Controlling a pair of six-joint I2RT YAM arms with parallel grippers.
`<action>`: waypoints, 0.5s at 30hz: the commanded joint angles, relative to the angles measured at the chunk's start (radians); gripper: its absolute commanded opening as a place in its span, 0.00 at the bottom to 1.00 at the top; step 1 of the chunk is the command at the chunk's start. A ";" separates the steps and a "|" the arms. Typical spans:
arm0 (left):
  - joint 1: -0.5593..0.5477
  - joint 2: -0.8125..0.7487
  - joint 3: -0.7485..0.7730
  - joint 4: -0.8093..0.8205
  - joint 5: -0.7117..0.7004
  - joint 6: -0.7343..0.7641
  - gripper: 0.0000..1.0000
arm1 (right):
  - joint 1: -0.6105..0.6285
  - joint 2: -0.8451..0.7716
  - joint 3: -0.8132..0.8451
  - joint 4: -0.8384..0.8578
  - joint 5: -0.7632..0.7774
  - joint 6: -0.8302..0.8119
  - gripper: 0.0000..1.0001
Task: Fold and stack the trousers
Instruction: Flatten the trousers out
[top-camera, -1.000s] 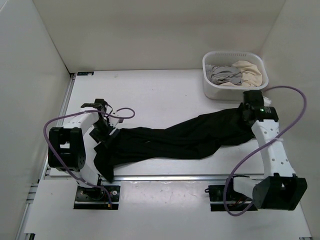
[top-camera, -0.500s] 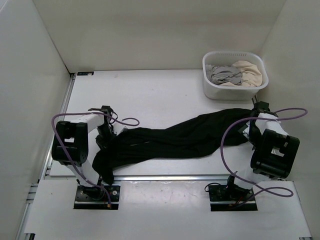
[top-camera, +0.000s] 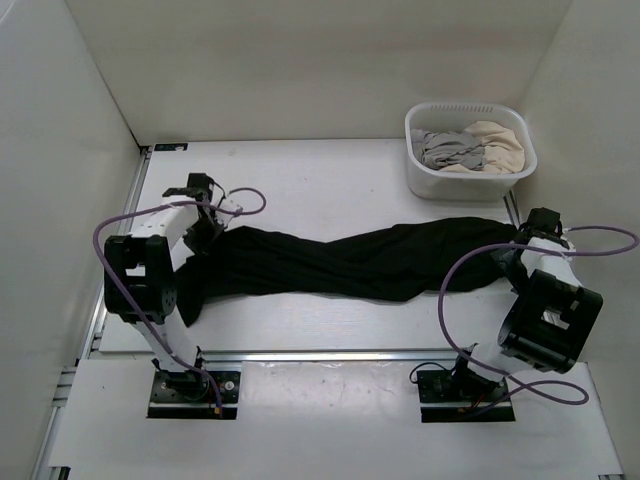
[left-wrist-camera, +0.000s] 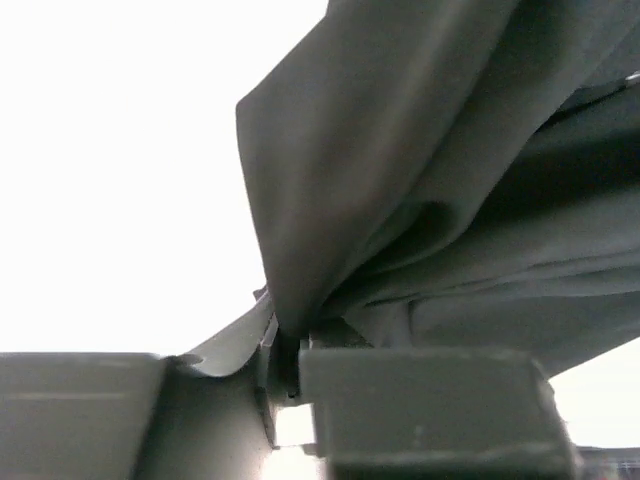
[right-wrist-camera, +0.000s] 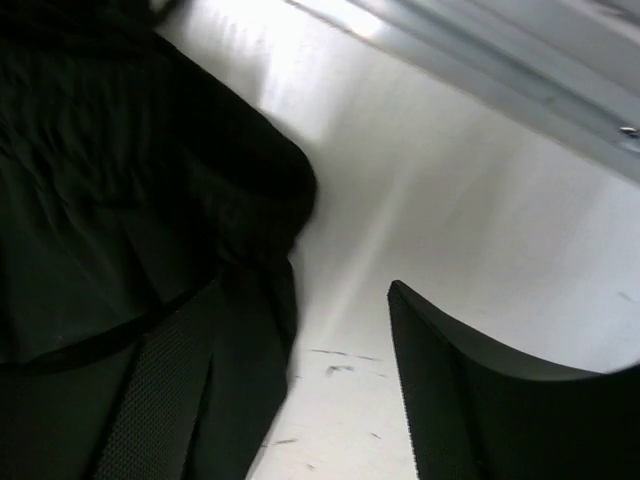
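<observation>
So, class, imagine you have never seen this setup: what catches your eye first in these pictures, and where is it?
The black trousers stand out first, stretched in a long rumpled band across the white table between the left arm and the right arm. Next comes the white basket at the far right, holding grey and cream clothes. In the left wrist view, the jaws are pinched shut on a fold of the dark fabric.

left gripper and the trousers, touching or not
Touching. The left wrist view shows the left gripper closed on a fold of the trousers.
</observation>
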 joint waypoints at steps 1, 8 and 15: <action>0.014 0.024 0.089 0.037 -0.043 -0.003 0.40 | 0.000 0.047 -0.006 0.081 -0.090 0.027 0.72; 0.037 0.025 0.088 0.037 -0.049 -0.003 0.86 | 0.000 0.148 0.003 0.126 -0.150 0.047 0.70; 0.144 -0.097 0.043 -0.015 0.038 -0.003 0.99 | 0.000 0.196 0.043 0.112 -0.127 0.028 0.19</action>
